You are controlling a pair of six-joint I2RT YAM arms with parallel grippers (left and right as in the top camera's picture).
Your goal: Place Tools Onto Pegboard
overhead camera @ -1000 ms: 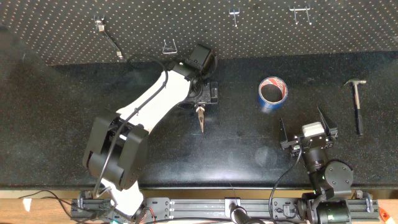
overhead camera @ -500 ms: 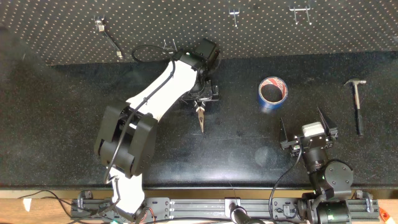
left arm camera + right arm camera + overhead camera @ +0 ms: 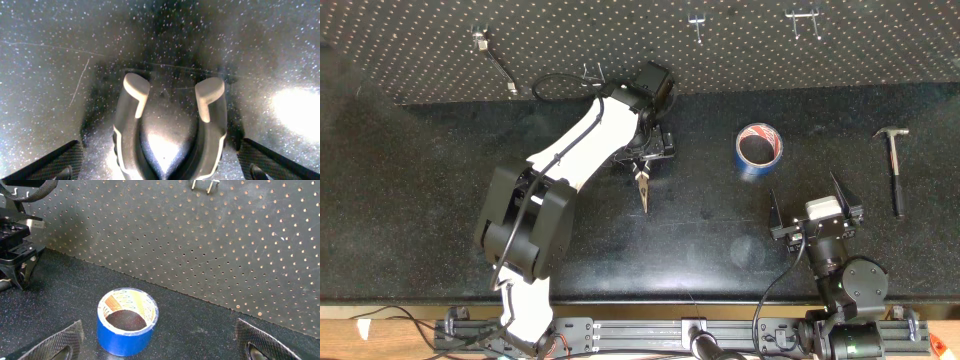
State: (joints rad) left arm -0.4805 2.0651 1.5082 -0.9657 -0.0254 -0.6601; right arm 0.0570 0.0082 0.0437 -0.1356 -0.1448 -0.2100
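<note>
1. The left gripper (image 3: 646, 152) stands over the grey-handled metal pliers (image 3: 642, 188). They lie flat on the black speckled worktop (image 3: 440, 180), near the foot of the pegboard, with the pointed nose toward the arms' bases. The fingers are spread wide, one at each outer side of the two handles, and they hold nothing yet.
2. I judge that the step in hand is the grasp of the pliers. To do it well, the fingers should come fully down to the worktop and close across both handles together. Then the handles are pressed shut and the tool cannot turn.
3. The handles look smooth and curved, with pale rounded ends. Such a surface may slip, so a grip closer to the joint seems safer than one at the ends.
4. The dark perforated pegboard (image 3: 740, 50) carries thin wire hooks. The nearest wire hook (image 3: 590, 73) is just beyond the left gripper and is probably the goal.
5. The right gripper (image 3: 803, 186) is also wide open and empty, near the blue tape roll (image 3: 758, 150). A dark-handled hammer (image 3: 894, 170) with a metal head lies well apart.
</note>
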